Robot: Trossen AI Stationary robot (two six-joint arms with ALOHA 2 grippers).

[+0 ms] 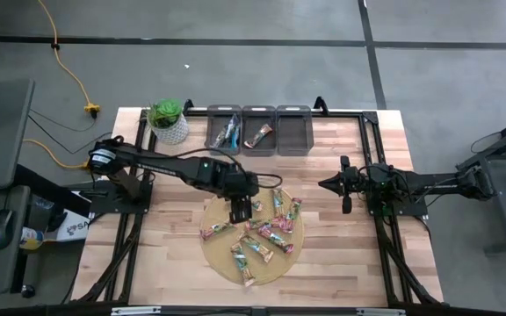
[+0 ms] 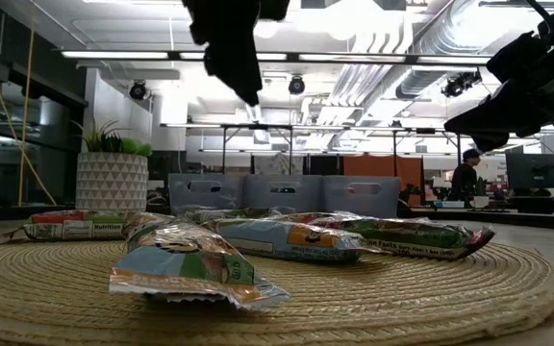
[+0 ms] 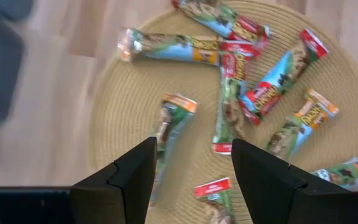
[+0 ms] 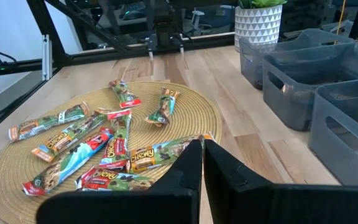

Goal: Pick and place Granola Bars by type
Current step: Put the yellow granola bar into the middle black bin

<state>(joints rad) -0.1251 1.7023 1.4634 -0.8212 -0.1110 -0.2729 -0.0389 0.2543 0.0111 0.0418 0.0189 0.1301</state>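
Several foil-wrapped granola bars [image 1: 266, 230] lie scattered flat on a round woven mat [image 1: 220, 260] near the table's near edge; they also show in the low view [image 2: 287, 238] and the right wrist view [image 4: 98, 146]. My left gripper [image 1: 242, 211] hangs open above the mat's left half and holds nothing. In its wrist view the left gripper [image 3: 191, 168] stands over a green bar with an orange end [image 3: 169, 127]. My right gripper [image 1: 328, 184] is shut and empty, hovering to the right of the mat, and is seen again in its wrist view [image 4: 202, 155].
Three grey bins stand in a row at the far edge: the left one [image 1: 225, 130] holds a blue bar, the middle one [image 1: 259, 132] a brown bar. The right one [image 1: 294, 130] shows nothing inside. A potted plant [image 1: 167, 121] stands left of them.
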